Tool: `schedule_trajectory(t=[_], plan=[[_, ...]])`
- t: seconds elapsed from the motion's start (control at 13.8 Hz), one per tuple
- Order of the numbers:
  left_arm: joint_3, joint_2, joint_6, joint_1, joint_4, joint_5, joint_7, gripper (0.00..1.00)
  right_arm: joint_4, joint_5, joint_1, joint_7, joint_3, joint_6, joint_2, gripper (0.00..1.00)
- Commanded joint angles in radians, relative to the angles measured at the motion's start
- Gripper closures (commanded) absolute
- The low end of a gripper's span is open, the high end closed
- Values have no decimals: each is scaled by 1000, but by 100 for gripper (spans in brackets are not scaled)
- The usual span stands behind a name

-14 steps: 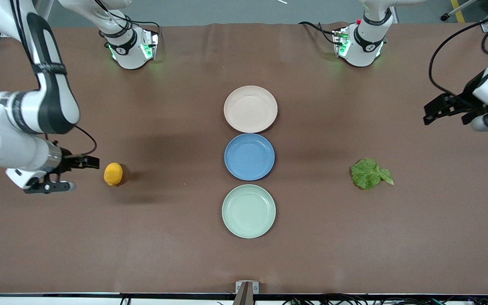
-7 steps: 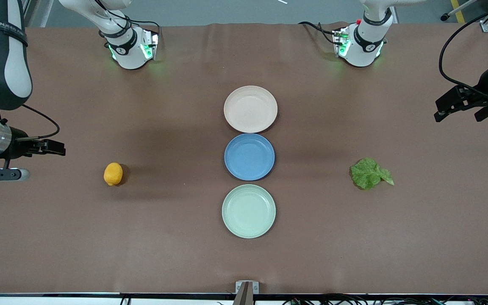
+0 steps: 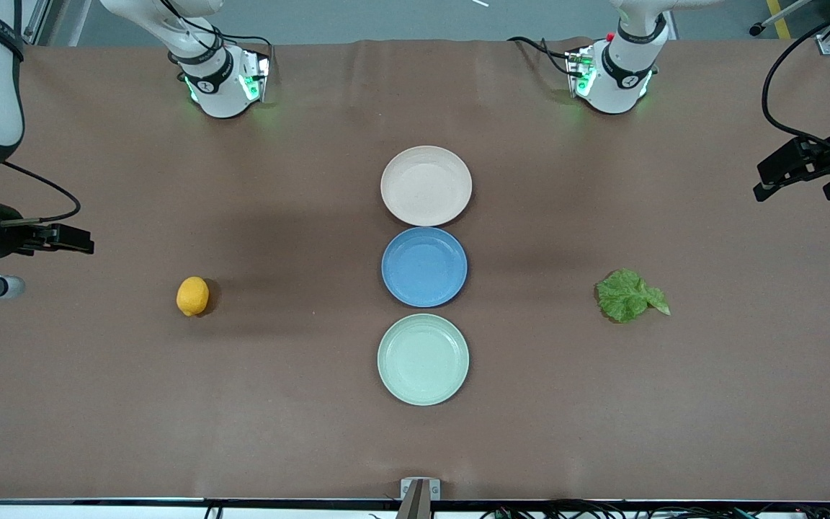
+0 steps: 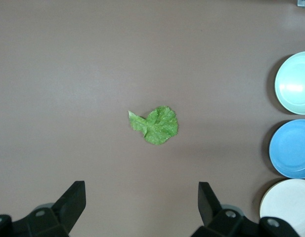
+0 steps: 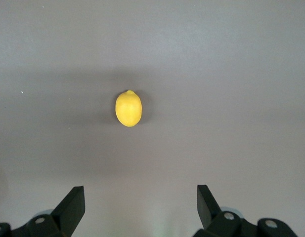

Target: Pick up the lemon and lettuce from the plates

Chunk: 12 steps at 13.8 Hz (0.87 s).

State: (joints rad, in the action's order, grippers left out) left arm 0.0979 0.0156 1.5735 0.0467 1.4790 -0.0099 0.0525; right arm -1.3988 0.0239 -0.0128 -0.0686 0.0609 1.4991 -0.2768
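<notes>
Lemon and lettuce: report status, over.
Left gripper open, empty, up at its table end; right gripper likewise. Lemon and lettuce on bare table; beige plate and mint plate empty. Nothing blocking.

A blue plate (image 3: 424,267) sat mid-frame on the brown table (image 3: 300,404); a small metal bracket (image 3: 419,490) stood at the bottom-center edge.

Your right gripper (image 5: 141,207) hangs with its black fingers (image 5: 72,205) spread wide, gripping nothing. The small oval yellow lemon (image 5: 128,108) lies ahead of them, well clear, on the plain brown surface (image 5: 231,98).
</notes>
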Motion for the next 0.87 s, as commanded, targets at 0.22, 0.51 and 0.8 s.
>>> schedule_trajectory(t=[0.22,0.51,0.8], plan=[[5,18,-24,7,-23,-2,-31,0,-54,-39,21,3,-15,39,23,0],[5,18,-29,7,-23,-2,-33,0,-264,-38,11,3,-15,173,183,0],[8,18,-30,5,-23,-2,-31,0,-367,-38,17,3,-16,173,293,0]])
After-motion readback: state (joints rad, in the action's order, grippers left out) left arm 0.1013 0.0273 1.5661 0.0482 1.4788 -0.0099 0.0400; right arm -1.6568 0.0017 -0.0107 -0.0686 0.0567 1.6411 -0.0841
